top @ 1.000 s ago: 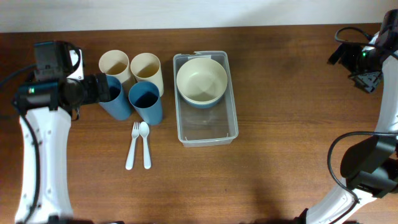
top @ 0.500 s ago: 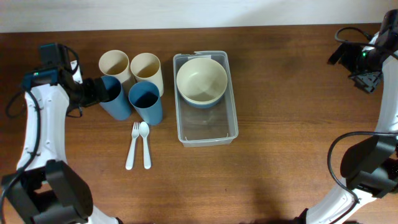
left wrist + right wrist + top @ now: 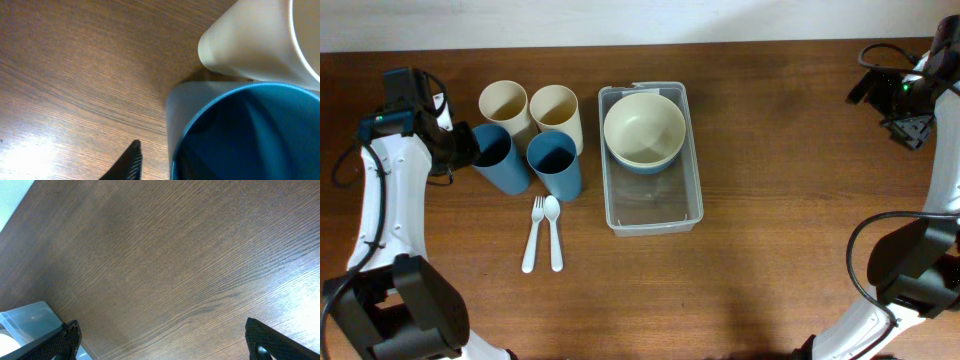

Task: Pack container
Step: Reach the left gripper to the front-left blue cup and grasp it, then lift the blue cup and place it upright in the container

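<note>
In the left wrist view both dark fingers point(image 3: 129, 161) of the left gripper point(image 3: 463, 150) show. One sits just outside the wall of the blue cup point(image 3: 500, 158). The other finger is inside the cup, and the jaws are still closing on the wall. I judge that the step in hand is taking this cup. To do it well, the fingers should straddle the wall well below the rim and close firmly before any lift. The cup stands just beside a cream cup point(image 3: 504, 103) and a second blue cup point(image 3: 555, 165), so a straight lift upward is the safest way not to tip them. The container point(image 3: 655, 208) lies near, to the right of the cups. A bowl point(image 3: 643, 128) fills its far half, so the cup should go into the free near half. The right gripper point(image 3: 165, 341) hangs well apart over the table point(image 3: 200, 255), its fingers spread wide and holding nothing.
</note>
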Action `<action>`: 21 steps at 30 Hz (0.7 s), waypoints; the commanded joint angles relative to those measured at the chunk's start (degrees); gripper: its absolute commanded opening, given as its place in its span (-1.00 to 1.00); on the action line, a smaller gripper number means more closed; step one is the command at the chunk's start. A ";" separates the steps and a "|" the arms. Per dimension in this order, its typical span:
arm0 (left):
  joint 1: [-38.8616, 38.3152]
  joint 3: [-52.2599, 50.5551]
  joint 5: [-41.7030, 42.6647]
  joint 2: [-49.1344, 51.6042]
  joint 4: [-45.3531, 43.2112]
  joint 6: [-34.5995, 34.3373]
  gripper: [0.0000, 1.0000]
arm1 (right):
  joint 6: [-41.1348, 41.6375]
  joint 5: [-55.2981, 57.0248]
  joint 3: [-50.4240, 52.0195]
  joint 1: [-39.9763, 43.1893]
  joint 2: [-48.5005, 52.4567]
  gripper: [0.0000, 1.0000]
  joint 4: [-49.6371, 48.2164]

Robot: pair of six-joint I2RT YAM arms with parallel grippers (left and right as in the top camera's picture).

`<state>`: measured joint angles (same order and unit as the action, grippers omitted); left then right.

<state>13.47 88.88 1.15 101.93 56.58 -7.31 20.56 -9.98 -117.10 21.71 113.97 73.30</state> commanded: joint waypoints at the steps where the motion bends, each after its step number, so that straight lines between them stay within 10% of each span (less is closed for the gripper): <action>1: 0.20 1.27 0.61 0.39 0.90 0.11 -0.46 | -0.17 0.50 -0.11 0.07 -0.13 0.98 0.02; 7: 0.17 1.16 0.72 1.57 0.96 0.09 -0.27 | -0.17 0.50 -0.11 0.07 -0.13 0.98 0.02; 12: 0.15 1.16 1.49 3.30 2.05 0.11 -0.97 | -0.17 0.50 -0.11 0.07 -0.13 0.98 0.02; 21: 0.13 5.66 1.49 0.81 7.98 0.55 -0.97 | -0.17 0.50 -0.11 0.07 -0.13 0.98 0.02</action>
<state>13.47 90.76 1.76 103.85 63.07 -7.31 20.58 -9.98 -117.10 21.71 113.97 73.30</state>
